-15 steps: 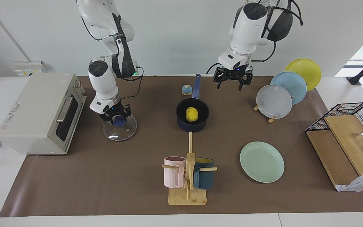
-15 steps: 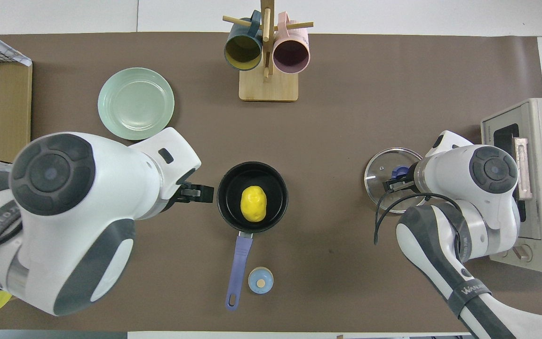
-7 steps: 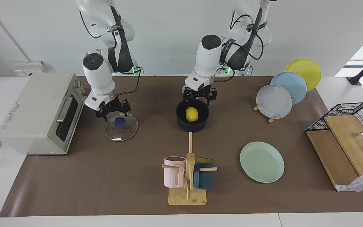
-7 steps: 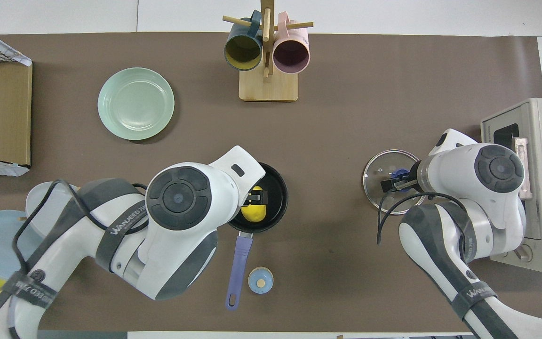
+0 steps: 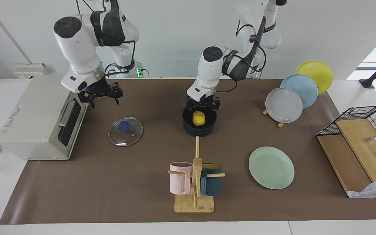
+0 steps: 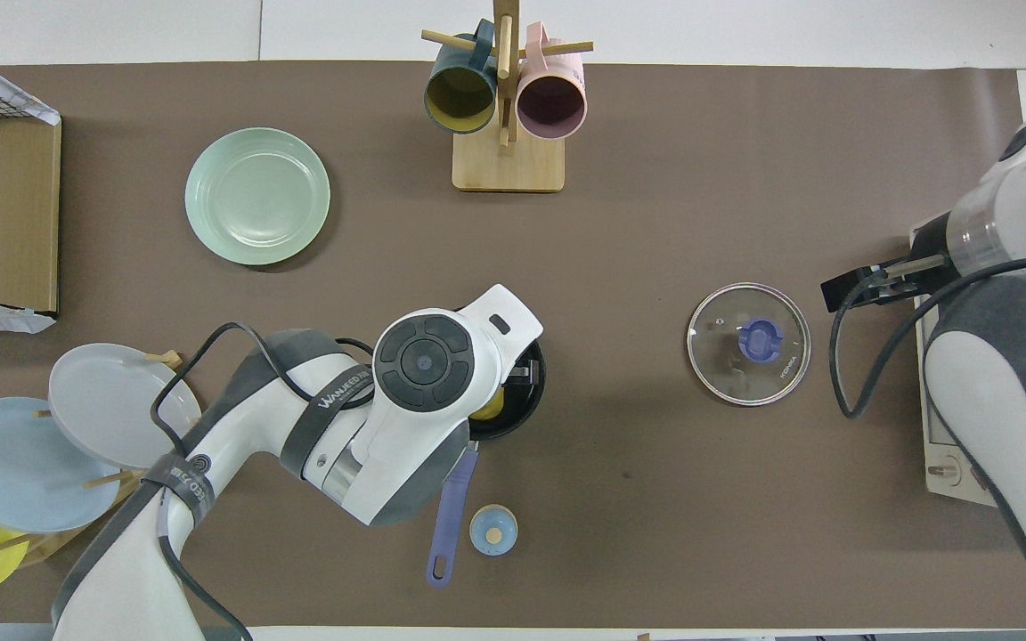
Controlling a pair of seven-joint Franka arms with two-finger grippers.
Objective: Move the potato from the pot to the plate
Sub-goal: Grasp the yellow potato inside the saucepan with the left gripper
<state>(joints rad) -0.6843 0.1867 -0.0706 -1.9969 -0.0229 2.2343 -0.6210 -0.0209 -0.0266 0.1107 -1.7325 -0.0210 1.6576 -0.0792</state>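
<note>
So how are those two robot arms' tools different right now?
The left tool is low at the pot's rim over the potato; the right tool hangs high in the air, away from the glass lid lying on the table. Both are open and hold nothing.

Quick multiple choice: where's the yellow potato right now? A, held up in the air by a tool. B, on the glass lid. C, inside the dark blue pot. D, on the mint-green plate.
C: the potato sits inside the pot, with the left tool just above it and open, not gripping it; the mint-green plate holds nothing.
</note>
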